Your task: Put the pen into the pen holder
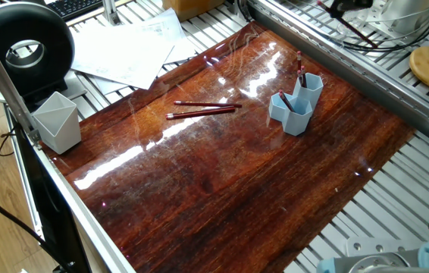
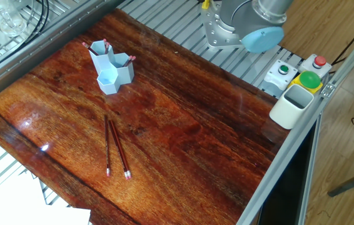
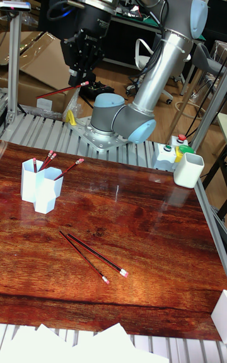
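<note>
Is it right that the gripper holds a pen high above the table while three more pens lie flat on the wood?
Yes: three pens lie flat on the wood, side by side, as the tall fixed view shows. The gripper does hold a pen high above the table.

Table top: glossy reddish-brown wooden table top with dark grain streaks and white glare patches
Holder: small light blue plastic pen holder of joined hexagonal tubes
Pens in holder: dark red, pinkish-red ends
Loose pens near the holder: three thin dark red pens with pink tips
Held pen: thin red pen in the black two-finger gripper
Cup: pale grey-white angular cup
Arm: silver-grey robot arm, light blue joint caps
Buttons: red, green
</note>
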`<state>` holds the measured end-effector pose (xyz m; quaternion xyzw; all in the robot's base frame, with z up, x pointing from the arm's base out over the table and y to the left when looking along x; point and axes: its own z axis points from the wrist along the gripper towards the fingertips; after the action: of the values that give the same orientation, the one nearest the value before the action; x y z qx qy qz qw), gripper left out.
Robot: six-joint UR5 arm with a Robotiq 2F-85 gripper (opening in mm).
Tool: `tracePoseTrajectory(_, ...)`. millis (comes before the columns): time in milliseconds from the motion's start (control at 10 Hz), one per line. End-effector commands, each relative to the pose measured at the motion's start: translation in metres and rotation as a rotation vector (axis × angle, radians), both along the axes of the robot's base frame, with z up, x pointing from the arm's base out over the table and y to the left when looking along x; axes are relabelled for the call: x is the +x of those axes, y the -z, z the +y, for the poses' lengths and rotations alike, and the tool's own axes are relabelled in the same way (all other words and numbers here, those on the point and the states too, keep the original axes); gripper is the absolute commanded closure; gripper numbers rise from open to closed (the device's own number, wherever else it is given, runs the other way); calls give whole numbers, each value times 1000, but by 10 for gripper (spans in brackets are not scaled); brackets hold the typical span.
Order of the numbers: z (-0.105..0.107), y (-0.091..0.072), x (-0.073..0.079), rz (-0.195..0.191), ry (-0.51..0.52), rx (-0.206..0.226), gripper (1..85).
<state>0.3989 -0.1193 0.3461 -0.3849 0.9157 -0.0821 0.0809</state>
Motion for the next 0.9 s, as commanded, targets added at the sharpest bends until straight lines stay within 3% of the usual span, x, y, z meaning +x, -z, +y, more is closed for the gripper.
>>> tracePoseTrajectory(0,2,-2,2,-12,28,15,847)
tracePoseTrajectory(200,1,-1,-4,9,33,11,847)
tracePoseTrajectory(300,15,1,-6,21,24,63,847)
tracePoseTrajectory(400,28,-17,-9,-2,26,142,847)
tracePoseTrajectory(500,41,-35,-10,-58,8,254,847)
tracePoseTrajectory(700,29,-38,-17,-111,-62,348,847)
tracePoseTrajectory(800,22,-33,-20,-136,-81,370,847)
